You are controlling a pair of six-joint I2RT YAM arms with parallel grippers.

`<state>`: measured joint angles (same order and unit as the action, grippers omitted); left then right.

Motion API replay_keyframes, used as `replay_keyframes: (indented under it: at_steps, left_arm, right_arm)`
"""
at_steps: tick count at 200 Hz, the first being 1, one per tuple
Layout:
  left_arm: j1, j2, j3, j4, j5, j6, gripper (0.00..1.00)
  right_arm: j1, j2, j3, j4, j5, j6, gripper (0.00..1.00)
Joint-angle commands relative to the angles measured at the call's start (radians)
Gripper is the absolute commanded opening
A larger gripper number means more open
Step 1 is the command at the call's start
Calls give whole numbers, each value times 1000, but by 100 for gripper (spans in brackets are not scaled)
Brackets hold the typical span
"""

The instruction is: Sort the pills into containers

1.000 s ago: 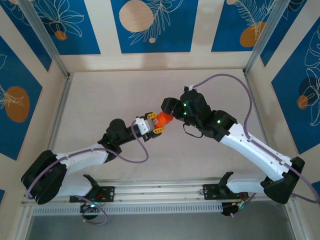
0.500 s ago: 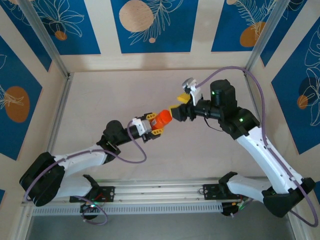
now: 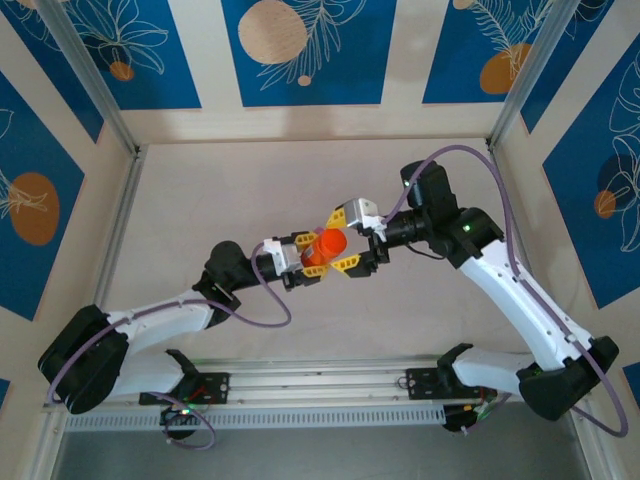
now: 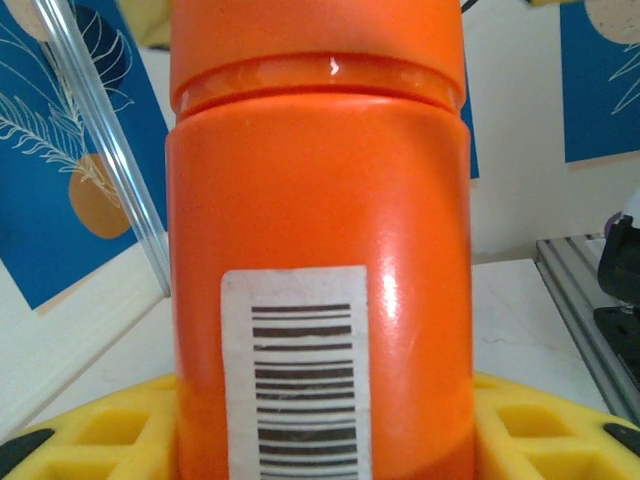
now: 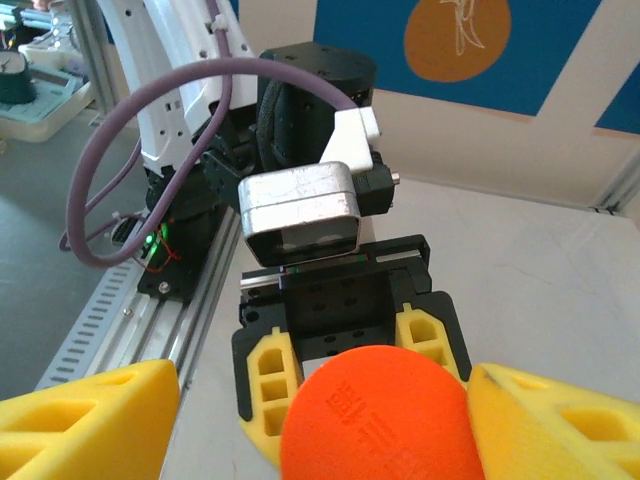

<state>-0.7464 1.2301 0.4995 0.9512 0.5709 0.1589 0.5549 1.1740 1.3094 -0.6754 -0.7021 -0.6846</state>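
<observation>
An orange pill bottle (image 3: 320, 249) with a barcode label (image 4: 300, 370) is held above the table's middle. My left gripper (image 3: 309, 253) is shut on its lower body, yellow fingers (image 4: 95, 430) on both sides. My right gripper (image 3: 345, 240) straddles the bottle's cap (image 5: 375, 415) and is open. One of its yellow fingers (image 5: 80, 420) stands clear of the cap, while the other finger (image 5: 565, 420) is at the cap's edge. The left gripper (image 5: 345, 360) faces the right wrist camera from behind the cap. The pills and the containers are out of view.
An aluminium rail (image 3: 320, 380) runs along the near edge by the arm bases. Metal frame posts (image 3: 90, 75) stand at the back corners. Purple cables (image 3: 270, 310) loop off both arms. Bare table (image 3: 220, 190) lies behind the grippers.
My right gripper has turned and risen at the right of the bottle, and its fingers now bracket the cap. The left gripper has held the bottle almost still.
</observation>
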Motion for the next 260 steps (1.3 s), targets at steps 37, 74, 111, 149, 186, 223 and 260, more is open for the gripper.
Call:
replay_keyframes:
  at_steps: [37,74,111,149,186,223,260]
  left_arm:
    - [7,-14,7,47,64,-18,0]
    - [5,-6,10,50,66,-19,0]
    - [8,-6,10,75,7,-17,0]
    - [7,-25,32,41,-72,17,0]
    - [6,-31,49,9,-144,63,0]
    - [4,-31,58,3,-193,99,0]
    - [-1,-43,58,-28,-228,136,0]
  right_arm:
    - [-1,39,32,-53,-3,-102,72]
    - [-10,41,23,-47,-5,-104,58]
    - [9,30,-13,8,62,-21,48]
    - [78,1,-108,189,392,279,48]
    - [144,53,-85,191,793,774,47]
    - [193,116,-42,66,936,1124,47]
    - [257,87,-103,87,1086,1434,46]
